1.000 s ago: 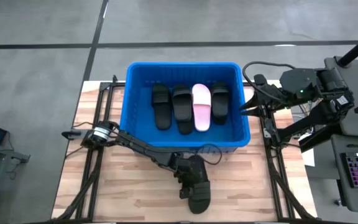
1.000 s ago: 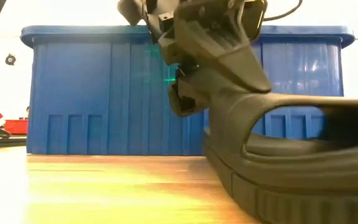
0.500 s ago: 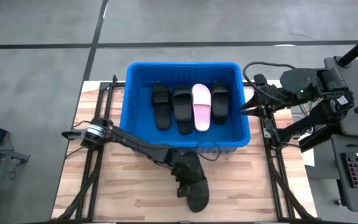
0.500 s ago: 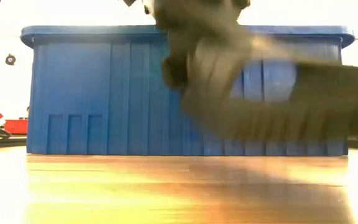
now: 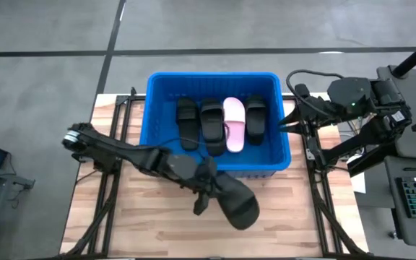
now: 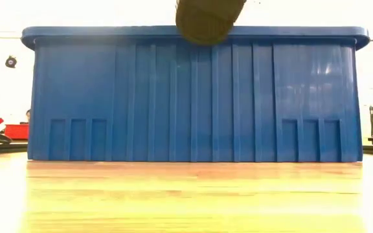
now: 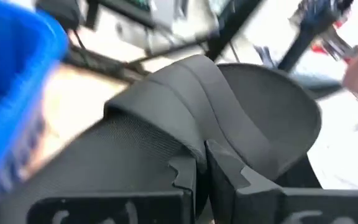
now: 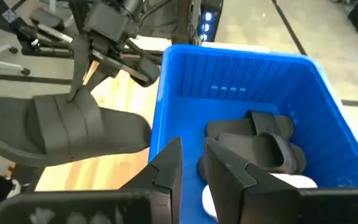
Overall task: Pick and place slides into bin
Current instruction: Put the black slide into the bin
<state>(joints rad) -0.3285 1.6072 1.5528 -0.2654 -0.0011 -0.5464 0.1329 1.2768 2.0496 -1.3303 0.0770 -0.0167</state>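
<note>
Nearest the front of the wooden tabletop point(image 5: 157, 231): left gripper point(image 5: 206, 189) clamped tight on the wide strap of a matte black slide point(image 5: 235, 202), carried in the air just in front of the bin point(image 5: 215, 167). A second ago, flat on the planks; now lifted, turned toe-out to the right, with only its dark rounded end point(image 6: 207, 18) showing at the top of the low view, against the bin rim point(image 6: 76, 33). Arm elbow swung out toward the left edge of the tabletop. In the left wrist view, ribbed strap and smooth moulded footbed point(image 7: 229, 118) right ahead of the dark fingers point(image 7: 229, 177), pinched together.

Beyond: bright blue plastic bin with vertical ribs and a thick rim, standing on pale wood boards. Inside, four slides side by side, lengthwise: three black point(image 5: 187, 123) point(image 5: 212, 126) point(image 5: 256, 117), one pale pink-white point(image 5: 234, 124) third from the left; unchanged from before.

Farthest right, beside the bin's right wall: right gripper point(image 5: 289, 124), hanging well above rim height, fingers point(image 8: 166, 163) close together with a narrow gap, holding nothing.
</note>
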